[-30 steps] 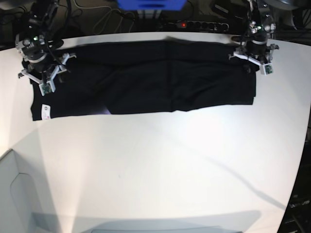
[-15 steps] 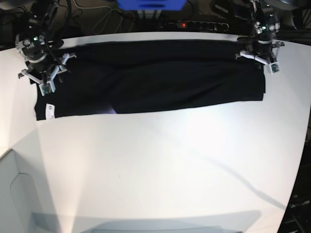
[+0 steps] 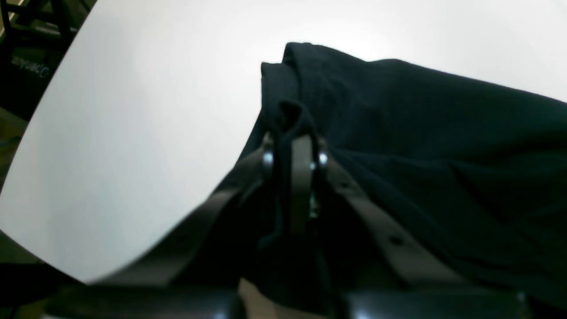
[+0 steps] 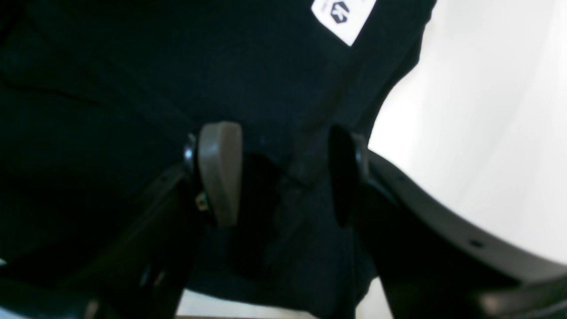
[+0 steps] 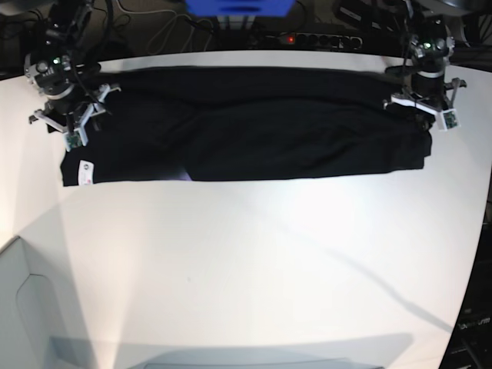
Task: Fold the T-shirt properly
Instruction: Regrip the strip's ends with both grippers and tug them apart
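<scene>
The black T-shirt lies stretched in a long band along the far side of the white table. My left gripper is at the shirt's right end in the base view. In the left wrist view it is shut on a pinched fold of the T-shirt. My right gripper is over the shirt's left end. In the right wrist view it is open, fingers wide apart with a cloth ridge between them. A white tag shows near the shirt's corner, and in the base view too.
A power strip with a red light, cables and a blue object lie behind the table's far edge. The table's right edge curves away to a dark area. A pale raised panel stands at the front left.
My left gripper moved toward the base view's right and slightly nearer, dragging the shirt that way and pulling it straighter. The shirt's left end slid right under my right gripper, which stayed in place.
</scene>
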### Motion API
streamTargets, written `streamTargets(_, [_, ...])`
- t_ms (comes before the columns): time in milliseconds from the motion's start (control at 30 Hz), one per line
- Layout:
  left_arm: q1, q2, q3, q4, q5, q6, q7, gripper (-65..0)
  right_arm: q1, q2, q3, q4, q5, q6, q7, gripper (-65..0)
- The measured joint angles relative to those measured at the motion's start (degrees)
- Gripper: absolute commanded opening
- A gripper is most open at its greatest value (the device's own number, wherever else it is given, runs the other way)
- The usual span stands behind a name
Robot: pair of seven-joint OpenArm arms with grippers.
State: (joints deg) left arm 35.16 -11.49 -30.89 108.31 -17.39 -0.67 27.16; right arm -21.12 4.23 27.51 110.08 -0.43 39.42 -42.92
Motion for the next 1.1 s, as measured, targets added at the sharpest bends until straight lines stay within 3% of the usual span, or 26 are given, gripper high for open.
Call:
streamTargets(267, [-0.6,0.2,-0.1,-7.5,0.0,0.0,0.2,-64.8,0.0,0.0,0.0,0.0,0.0,0.0,0.0,-32.9])
streamTargets(333, [-0.6,0.1,-0.2,-7.8,0.0,0.0,0.2,-61.6,0.0,0.0,0.0,0.0,0.0,0.0,0.0,-32.9])
streamTargets(400, [-0.6,0.1,-0.2,-7.8,0.0,0.0,0.0,-54.1,0.0,0.0,0.0,0.0,0.0,0.0,0.0,-32.9])
streamTargets(533, [-0.3,0.1,-0.2,-7.2,0.2,0.1,0.0,-29.4,0.0,-0.1,0.0,0.0,0.0,0.0,0.0,-32.9])
streamTargets(600, [-0.2,0.1,-0.2,-7.1,0.2,0.1,0.0,-23.7,0.0,-0.2,0.0,0.0,0.0,0.0,0.0,-32.9])
streamTargets(1100, [-2.9,0.0,-2.8,-11.1,0.2,0.1,-0.3,-23.0,0.0,-0.2,0.0,0.0,0.0,0.0,0.0,-32.9])
